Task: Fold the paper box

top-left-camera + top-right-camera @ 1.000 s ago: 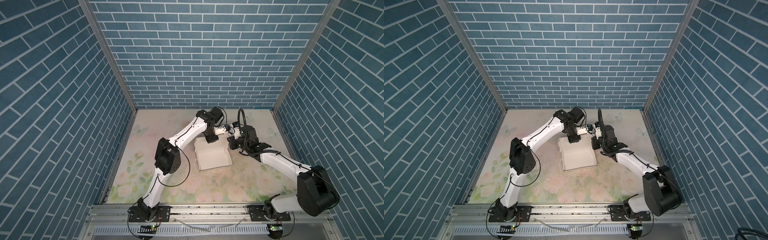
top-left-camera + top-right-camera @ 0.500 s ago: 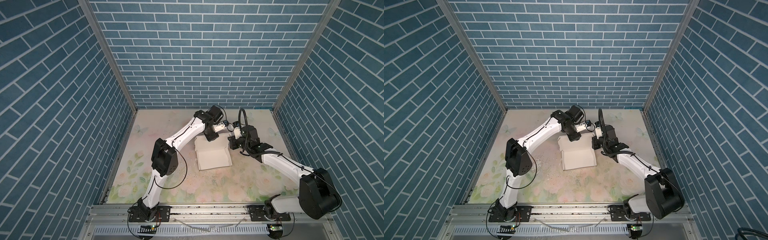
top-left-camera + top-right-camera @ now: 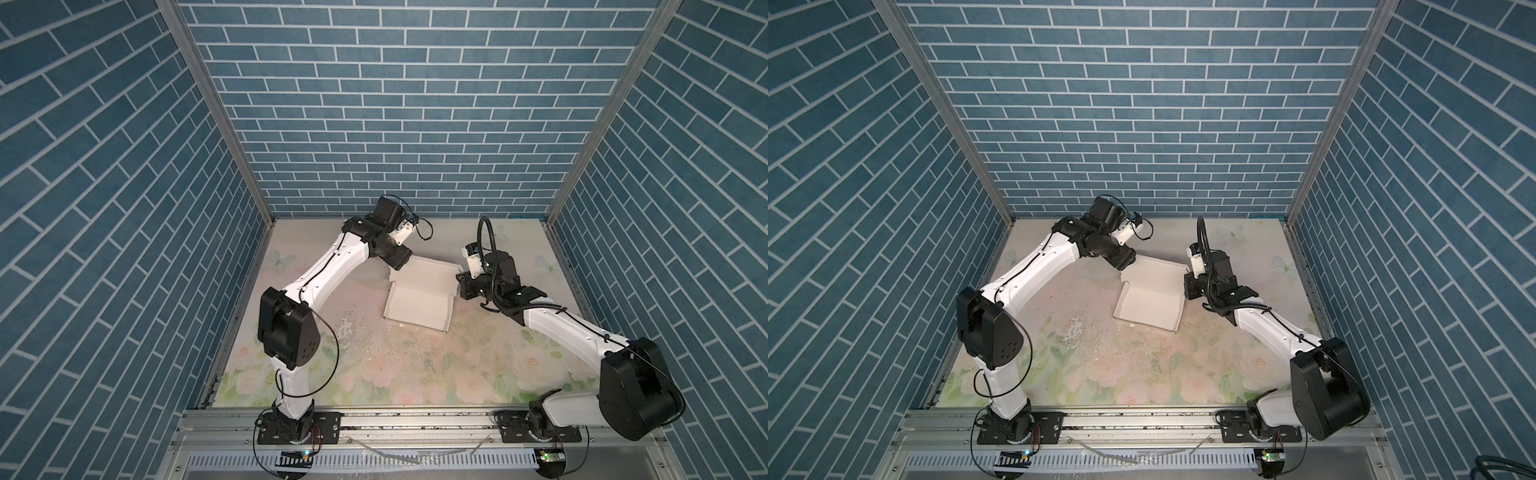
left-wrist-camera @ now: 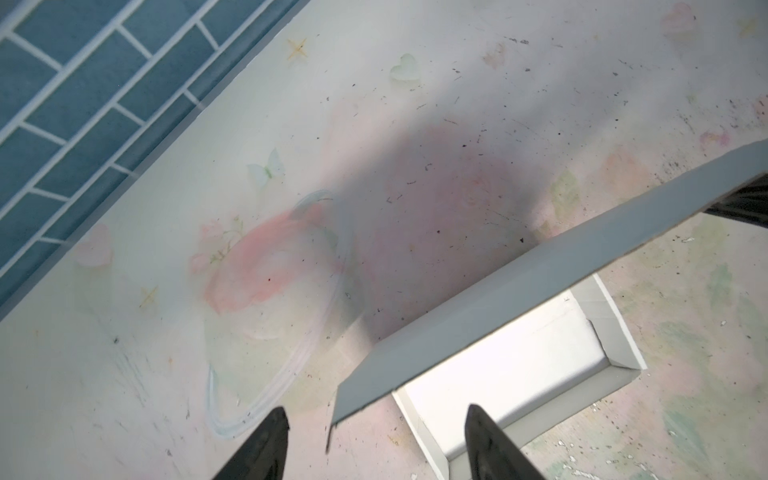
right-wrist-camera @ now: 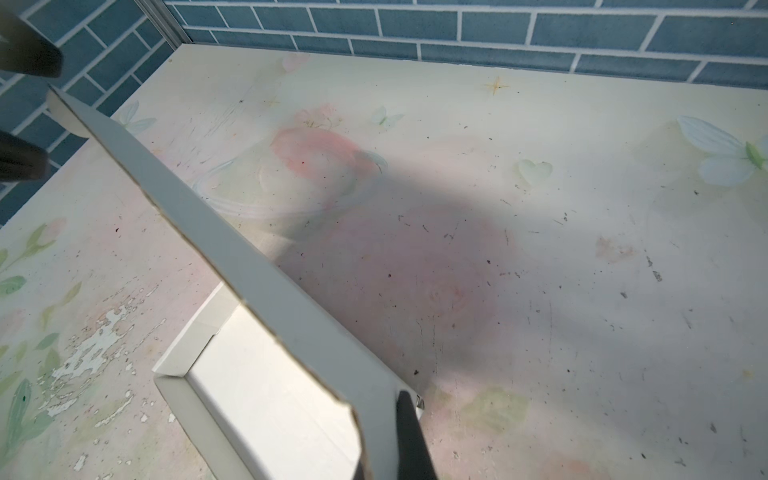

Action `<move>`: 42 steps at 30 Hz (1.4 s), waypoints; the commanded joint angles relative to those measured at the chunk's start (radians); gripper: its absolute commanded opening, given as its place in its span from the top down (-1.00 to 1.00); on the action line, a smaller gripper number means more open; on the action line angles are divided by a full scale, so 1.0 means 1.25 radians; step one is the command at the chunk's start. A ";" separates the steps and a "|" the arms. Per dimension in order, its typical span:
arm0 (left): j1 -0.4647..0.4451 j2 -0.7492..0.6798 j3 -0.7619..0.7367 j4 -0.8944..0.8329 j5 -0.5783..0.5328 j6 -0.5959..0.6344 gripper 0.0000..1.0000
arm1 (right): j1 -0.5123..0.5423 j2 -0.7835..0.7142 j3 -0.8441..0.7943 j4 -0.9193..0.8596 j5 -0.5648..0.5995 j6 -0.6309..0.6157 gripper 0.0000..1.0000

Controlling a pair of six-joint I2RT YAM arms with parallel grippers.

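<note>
The paper box (image 3: 419, 301) sits about mid-bench. Its shallow tray (image 4: 511, 365) lies flat on the flowered bench (image 3: 374, 374), nearer the arm bases than either claw, with its low side walls already standing. From the tray's far edge the lid flap (image 5: 249, 266) rises at a slant and spans the gap between the two claws. The right claw (image 3: 459, 277) is clamped tight on the flap's corner at its own end. In its wrist view one dark finger (image 5: 411, 436) lies flat against the card, and its partner is hidden behind the sheet. The left claw (image 4: 375, 411) has its jaws spread wide and holds nothing. The flap's other corner hangs in the gap between its fingers (image 4: 266, 444), touching neither as far as the wrist view shows. Going by the thin edge, and by a single corner pinch apparently keeping the lid up, the box is very light. It looks stiff across its panels and ready to bend only at the scored creases. It would probably dent or buckle if squeezed mid-panel, and the smooth white card may slip out of a shallow pinch. The best hold looks to be the flap's free edge close to a corner, right between the left claw's open jaws. The tray should be steadied too, or it may skate across the bench.
</note>
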 commanded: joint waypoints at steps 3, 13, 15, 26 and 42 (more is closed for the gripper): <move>0.031 -0.124 -0.120 0.046 0.014 -0.055 -0.38 | -0.002 -0.014 -0.007 -0.014 0.001 -0.039 1.00; 0.138 -0.226 -0.316 0.163 0.130 -0.120 -0.11 | -0.002 0.000 0.011 -0.032 0.000 -0.044 1.00; 0.139 -0.209 -0.333 0.192 0.148 -0.123 -0.09 | -0.002 0.000 0.014 -0.034 -0.002 -0.044 1.00; 0.139 -0.128 -0.389 0.393 0.260 -0.176 -0.11 | -0.002 -0.001 0.021 -0.050 -0.001 -0.046 1.00; 0.138 -0.043 -0.376 0.488 0.320 -0.202 0.34 | -0.002 0.012 0.042 -0.059 -0.006 -0.044 1.00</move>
